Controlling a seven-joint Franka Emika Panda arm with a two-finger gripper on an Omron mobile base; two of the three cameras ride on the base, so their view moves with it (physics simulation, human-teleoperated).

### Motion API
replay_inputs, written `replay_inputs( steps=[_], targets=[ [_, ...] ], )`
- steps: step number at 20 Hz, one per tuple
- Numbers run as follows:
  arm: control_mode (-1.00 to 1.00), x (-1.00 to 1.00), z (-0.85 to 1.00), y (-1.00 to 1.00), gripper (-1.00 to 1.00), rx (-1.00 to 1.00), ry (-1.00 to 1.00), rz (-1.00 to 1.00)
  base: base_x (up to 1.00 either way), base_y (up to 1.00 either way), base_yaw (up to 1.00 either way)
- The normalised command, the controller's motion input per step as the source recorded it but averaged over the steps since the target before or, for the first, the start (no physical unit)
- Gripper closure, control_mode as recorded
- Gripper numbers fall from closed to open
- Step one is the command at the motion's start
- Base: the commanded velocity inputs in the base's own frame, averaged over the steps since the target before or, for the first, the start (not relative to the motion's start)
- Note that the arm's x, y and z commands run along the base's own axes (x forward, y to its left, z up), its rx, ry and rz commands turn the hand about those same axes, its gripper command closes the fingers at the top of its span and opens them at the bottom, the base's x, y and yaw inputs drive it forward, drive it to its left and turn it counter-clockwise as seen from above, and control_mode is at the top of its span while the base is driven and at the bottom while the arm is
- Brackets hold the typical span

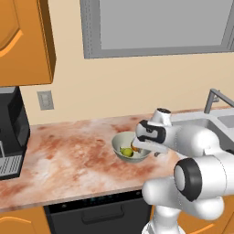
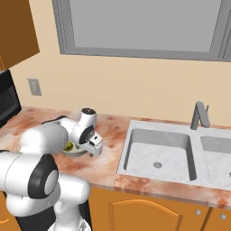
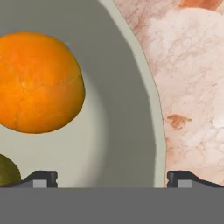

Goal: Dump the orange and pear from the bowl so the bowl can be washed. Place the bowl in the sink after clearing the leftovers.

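Note:
The pale grey-green bowl [image 1: 119,145] [image 2: 77,152] [image 3: 131,109] stands on the marble counter, left of the sink [image 2: 158,153] [image 1: 215,119]. Inside it lie the orange [image 3: 37,81] [image 1: 135,147] and the yellow-green pear [image 1: 126,151] [image 2: 68,145] [image 3: 6,170]. My gripper [image 3: 113,179] [image 1: 140,148] is down at the bowl's right side and open. Its fingertips [image 3: 41,178] straddle the rim, one inside the bowl and one out over the counter. The rim runs between them right up against the outer one, with space only on the inner side. The orange sits just ahead of the inner finger.
A black coffee machine [image 1: 11,132] stands at the counter's left end, under an orange wall cabinet [image 1: 25,41]. The grey faucet [image 2: 198,115] rises behind the sink. A dishwasher front [image 1: 100,212] sits below the counter edge.

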Motion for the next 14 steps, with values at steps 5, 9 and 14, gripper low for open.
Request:
replay_inputs(
  steps=[5, 9, 14],
  targets=[
    [-1.00, 0.01, -0.23, 0.00, 1.00, 0.00, 0.02, 0.00, 0.00, 0.00, 0.00],
    [-1.00, 0.00, 0.00, 0.00, 1.00, 0.00, 0.00, 0.00, 0.00, 0.00, 0.00],
    [-1.00, 0.00, 0.00, 0.00, 1.00, 0.00, -0.01, 0.00, 0.00, 0.00, 0.00]
  ],
)
